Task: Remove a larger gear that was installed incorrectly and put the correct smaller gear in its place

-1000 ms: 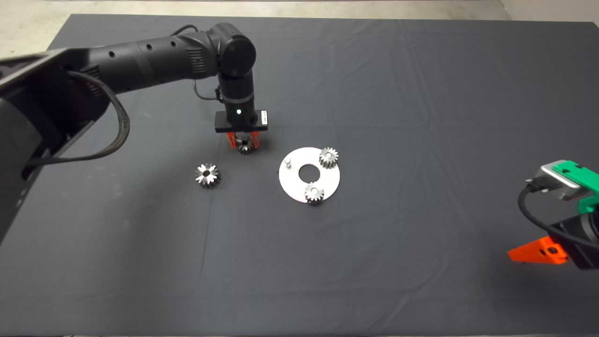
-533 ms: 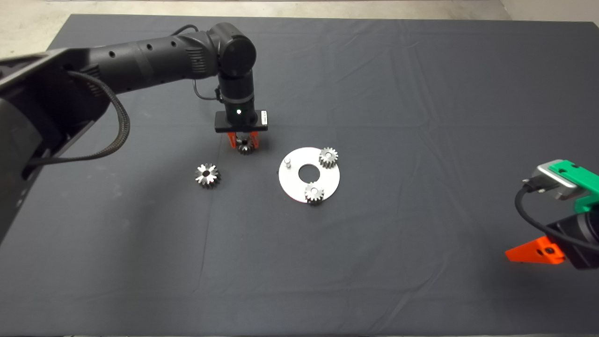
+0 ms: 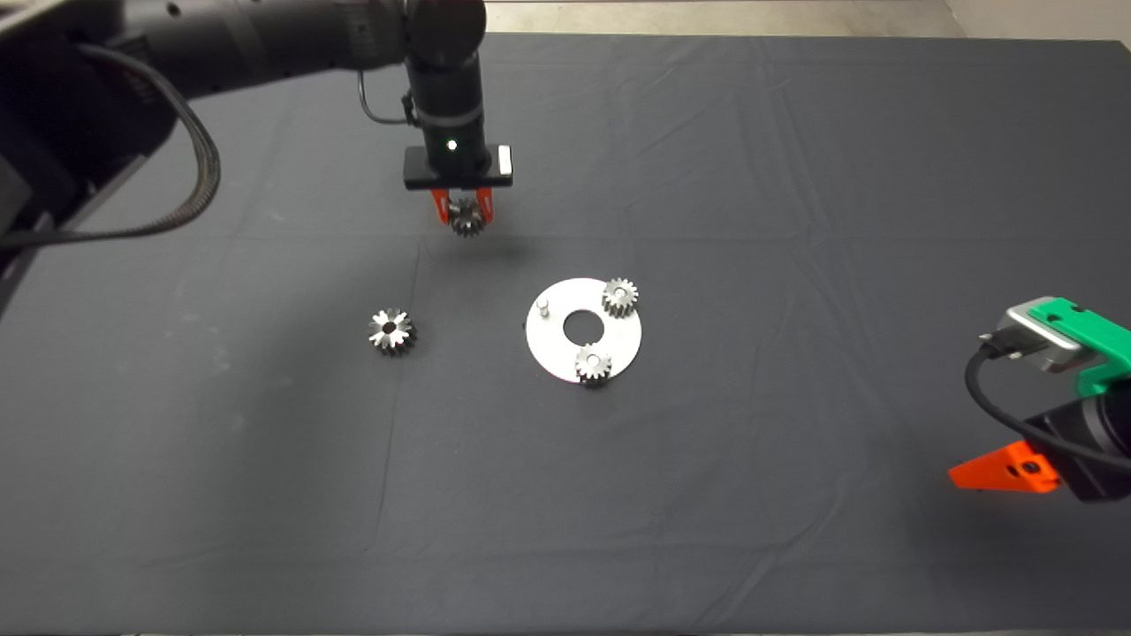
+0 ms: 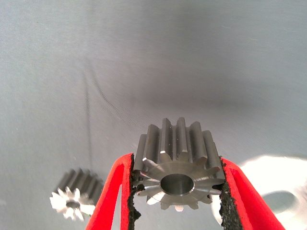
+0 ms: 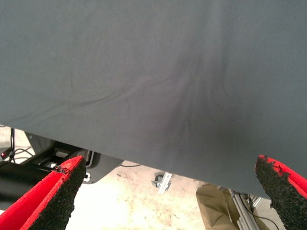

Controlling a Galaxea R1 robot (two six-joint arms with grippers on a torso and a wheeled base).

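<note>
Clamping the smaller gear (image 4: 177, 175) between both pads, my left gripper (image 3: 463, 210) hangs above the mat (image 3: 795, 159), with the gear clear of the surface. The larger gear (image 3: 391, 331) lies on the mat to one side below me; the round plate (image 3: 555, 353) with two small gears lies opposite. My right gripper (image 5: 168, 191) waits spread wide at the mat's edge.

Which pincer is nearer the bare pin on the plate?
Left. The left pincer, shut on the smaller gear, hangs just beyond the pin; the right pincer waits, open, at the mat's far right edge.
</note>
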